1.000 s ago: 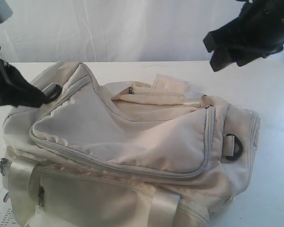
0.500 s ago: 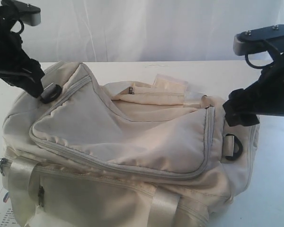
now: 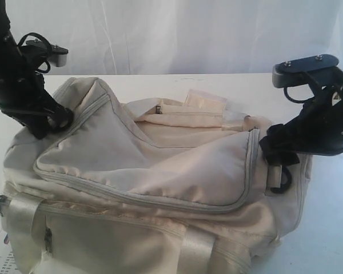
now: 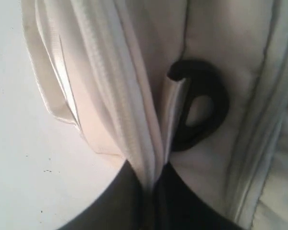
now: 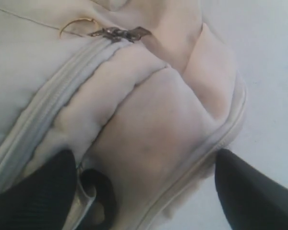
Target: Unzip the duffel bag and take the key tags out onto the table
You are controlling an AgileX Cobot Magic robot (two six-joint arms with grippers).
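Note:
The beige duffel bag (image 3: 160, 171) lies on the white table (image 3: 331, 228) with its grey main zipper closed. My left gripper (image 3: 50, 121) is at the bag's left end, shut on a fold of bag fabric (image 4: 151, 163) beside a black strap ring (image 4: 201, 110). At the bag's right end my right gripper (image 3: 277, 151) stands open, its two fingers (image 5: 33, 196) straddling the padded end. A metal zipper pull (image 5: 117, 32) with a gold ring lies just beyond it, and another black strap ring (image 5: 98, 191) sits by one finger. The key tags are hidden.
A white curtain (image 3: 171, 34) hangs behind the table. Printed paper (image 3: 0, 264) lies at the front left corner beside the bag. A small pocket zipper pull (image 3: 158, 108) sits on the bag's top, and webbing handles (image 3: 197, 251) hang over its front.
Both arms have come down onto the bag's ends. The left gripper has closed on fabric beside the strap ring. The right gripper has lowered, open, over the right end.

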